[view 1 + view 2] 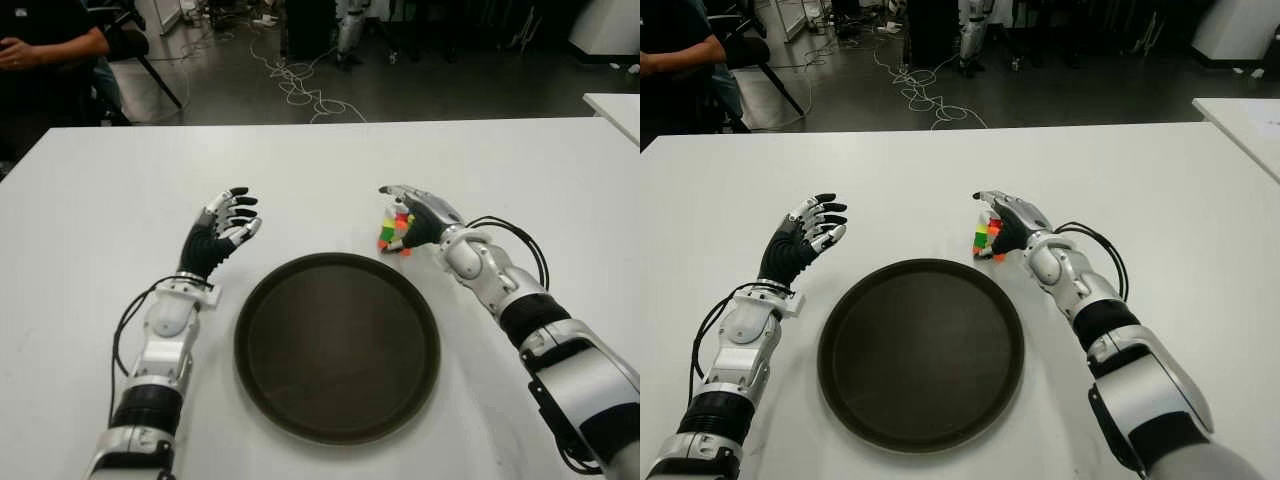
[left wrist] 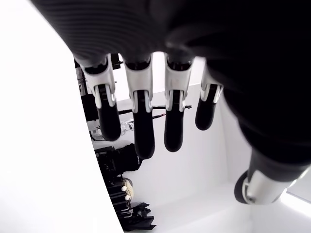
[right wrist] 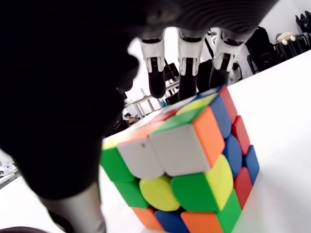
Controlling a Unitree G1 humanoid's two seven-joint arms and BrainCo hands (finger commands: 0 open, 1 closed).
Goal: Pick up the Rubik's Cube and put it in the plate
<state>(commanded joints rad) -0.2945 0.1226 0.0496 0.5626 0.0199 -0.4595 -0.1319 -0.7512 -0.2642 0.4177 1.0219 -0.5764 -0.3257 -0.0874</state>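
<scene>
The Rubik's Cube (image 1: 393, 231) stands on the white table (image 1: 120, 190) just beyond the far right rim of the dark round plate (image 1: 337, 350). My right hand (image 1: 425, 222) is cupped around the cube from the right, fingers reaching over its far side and the thumb near its front. In the right wrist view the cube (image 3: 184, 160) sits on the table, the fingers (image 3: 188, 73) stand straight behind its top edge, and a gap shows beside the thumb. My left hand (image 1: 225, 225) is raised to the left of the plate, fingers (image 2: 141, 126) spread and holding nothing.
A seated person (image 1: 40, 45) is at the far left corner beyond the table. Loose cables (image 1: 300, 85) lie on the floor behind. The corner of another white table (image 1: 615, 105) shows at the right.
</scene>
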